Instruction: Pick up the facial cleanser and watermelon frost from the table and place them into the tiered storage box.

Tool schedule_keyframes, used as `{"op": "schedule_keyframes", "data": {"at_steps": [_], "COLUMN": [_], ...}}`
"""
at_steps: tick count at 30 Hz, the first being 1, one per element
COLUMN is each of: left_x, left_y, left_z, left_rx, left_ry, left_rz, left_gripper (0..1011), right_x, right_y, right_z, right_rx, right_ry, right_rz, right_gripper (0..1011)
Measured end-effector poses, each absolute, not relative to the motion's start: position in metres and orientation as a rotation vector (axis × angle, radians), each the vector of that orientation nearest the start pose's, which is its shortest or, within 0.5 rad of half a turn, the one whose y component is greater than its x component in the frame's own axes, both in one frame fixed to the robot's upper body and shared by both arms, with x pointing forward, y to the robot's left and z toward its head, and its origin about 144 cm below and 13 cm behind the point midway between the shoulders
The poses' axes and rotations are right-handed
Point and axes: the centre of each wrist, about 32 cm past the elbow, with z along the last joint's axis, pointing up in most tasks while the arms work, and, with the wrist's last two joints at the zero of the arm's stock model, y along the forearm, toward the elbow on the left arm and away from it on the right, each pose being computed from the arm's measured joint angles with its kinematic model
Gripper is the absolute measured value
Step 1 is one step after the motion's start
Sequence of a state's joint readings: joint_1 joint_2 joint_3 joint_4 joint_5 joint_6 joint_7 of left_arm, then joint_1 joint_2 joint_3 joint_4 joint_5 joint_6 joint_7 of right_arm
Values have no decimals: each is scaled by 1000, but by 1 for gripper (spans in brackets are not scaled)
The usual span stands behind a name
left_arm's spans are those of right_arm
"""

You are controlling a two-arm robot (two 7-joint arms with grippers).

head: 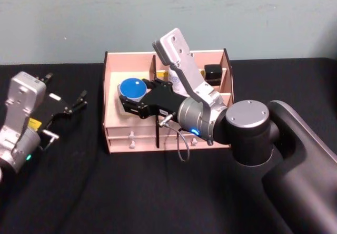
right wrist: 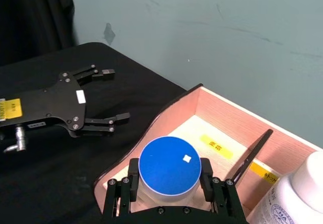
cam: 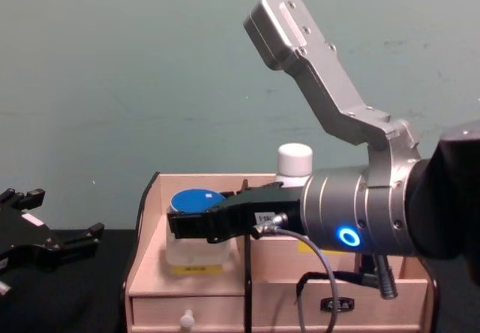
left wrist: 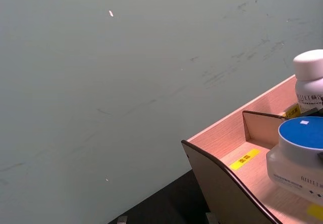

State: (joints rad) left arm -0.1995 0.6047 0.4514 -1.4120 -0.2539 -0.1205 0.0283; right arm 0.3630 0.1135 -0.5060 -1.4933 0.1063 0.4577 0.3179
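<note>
Black table, teal wall behind tiered storage box

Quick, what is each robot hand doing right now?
Left hand: open, holding nothing, over the table left of the tiered storage box.
Right hand: closed on the blue-lidded jar, in the box's left compartment.

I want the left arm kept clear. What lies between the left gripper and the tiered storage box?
Bare black table, by the head view: left gripper open, apart from the tiered storage box.
</note>
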Motion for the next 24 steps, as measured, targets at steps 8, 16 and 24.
{"op": "schedule_keyframes", "data": {"at_steps": [8,16,24], "left_x": [489,489,489], "left_y": [310,310,310], "left_z": [1140,1140,1140], "left_rx": [304,305,304], "left_ry": [-285,-285,-285], "left_rz": [1248,1248,1248], "left_gripper": [1001,1001,1001], "right_x": [525,527,528], "right_y": [-107,-107,-107], "right_z": [1218,1217,1216], "right_rx": [-324,-328,-330], "right_ry": [65,73,74], "right_rz": [-810,-804,-800], "right_gripper": [726,726,724]}}
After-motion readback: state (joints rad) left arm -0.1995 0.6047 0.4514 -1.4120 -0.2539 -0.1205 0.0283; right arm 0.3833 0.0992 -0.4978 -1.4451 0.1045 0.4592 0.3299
